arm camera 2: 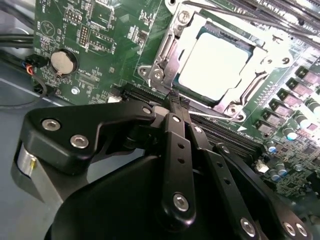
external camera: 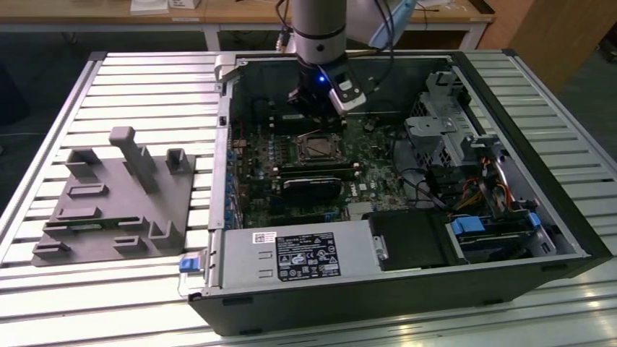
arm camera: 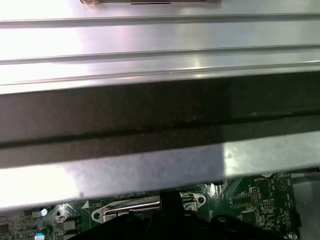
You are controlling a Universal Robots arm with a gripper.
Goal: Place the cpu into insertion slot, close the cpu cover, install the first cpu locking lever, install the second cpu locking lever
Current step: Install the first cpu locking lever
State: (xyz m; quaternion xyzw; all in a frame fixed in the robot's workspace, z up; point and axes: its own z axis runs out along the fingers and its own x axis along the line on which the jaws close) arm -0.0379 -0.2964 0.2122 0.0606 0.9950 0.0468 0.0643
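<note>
The cpu (arm camera 2: 215,62) showed in the second wrist view as a flat square chip with a pale, glaring metal top. It lay seated in the insertion slot (external camera: 316,149), near the middle of the green board (external camera: 376,181). The cpu cover (arm camera 2: 167,47) — a thin silvery frame — lay down flat around it, with the chip's top showing through the frame's square window. How the locking levers stood could not be told.

The gripper (arm camera 2: 176,102) hung just beside the slot's edge, touching neither cover nor chip as far as could be seen. Its black fingers (arm camera 2: 172,150) ran together to a point, tips closed on each other with nothing between them. In the exterior view the gripper (external camera: 313,116) reached down into the case on the side of the slot farther from the camera.

The open computer case (external camera: 568,246) lay on its side on the slatted table (external camera: 58,303). Inside it sat the board, a labelled metal box (external camera: 308,254) along the near wall, a black unit (external camera: 415,238) next to that, and a bundle of cables (external camera: 482,188) toward the exterior view's right. A coin cell (arm camera 2: 63,60) sat on the board — well apart from the slot. A grey fixture (external camera: 111,199) rested on the table at the exterior view's left, outside the case.
</note>
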